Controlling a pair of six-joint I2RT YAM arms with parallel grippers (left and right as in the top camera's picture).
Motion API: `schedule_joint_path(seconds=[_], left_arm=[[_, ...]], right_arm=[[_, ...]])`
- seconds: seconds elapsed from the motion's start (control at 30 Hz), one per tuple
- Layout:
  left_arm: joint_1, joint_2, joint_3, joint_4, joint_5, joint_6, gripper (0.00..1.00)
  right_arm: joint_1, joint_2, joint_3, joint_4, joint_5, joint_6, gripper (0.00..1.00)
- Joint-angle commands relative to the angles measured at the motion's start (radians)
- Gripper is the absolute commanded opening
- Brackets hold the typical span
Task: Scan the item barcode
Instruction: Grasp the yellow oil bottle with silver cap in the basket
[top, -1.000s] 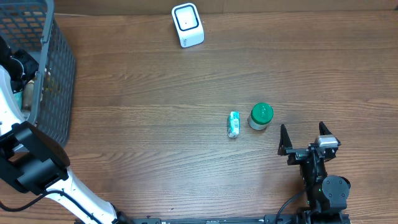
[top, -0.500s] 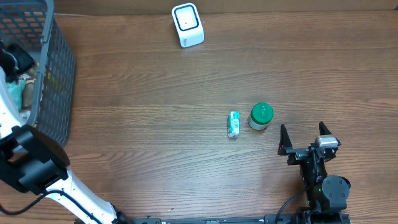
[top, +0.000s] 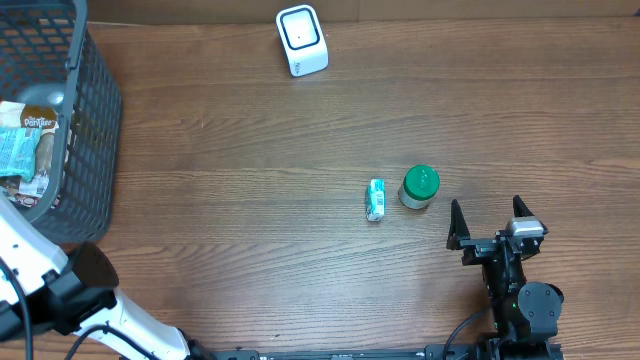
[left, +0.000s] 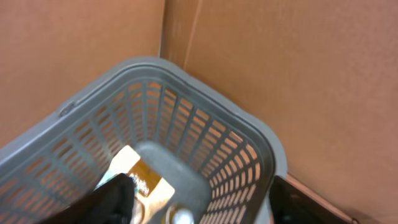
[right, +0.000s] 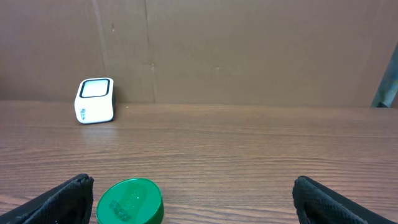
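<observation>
My left pincer (left: 205, 200) hangs apart, empty, above the grey basket (left: 273, 155) (a snack packet (left: 138, 175) lies below); I should drop straight, straddle that packet, then close firmly.

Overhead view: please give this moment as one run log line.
left gripper: open, facing basket | right gripper: open, empty | green jar, scanner: untouched

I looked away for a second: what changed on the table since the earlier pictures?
The left arm pulled up and back out of the basket, toward the near left edge, uncovering the packets inside. The left gripper now hangs open above it, empty. The right gripper, scanner, carton and jar stayed put.
</observation>
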Motion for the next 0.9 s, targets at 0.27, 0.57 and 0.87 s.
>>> schedule_joint_path(seconds=[0.27, 0.57, 0.87], left_arm=[[0.006, 0.214, 0.004, -0.202, 0.092, -0.008, 0.89], [0.005, 0.392, 0.004, -0.227, 0.224, 0.032, 0.95], [0.005, 0.475, 0.003, -0.280, 0.166, 0.032, 0.96]], right_arm=[[0.006, -0.006, -0.011, 0.007, -0.002, -0.003, 1.00], [0.006, -0.006, -0.011, 0.007, -0.002, -0.003, 1.00], [0.006, -0.006, -0.011, 0.007, -0.002, -0.003, 1.00]])
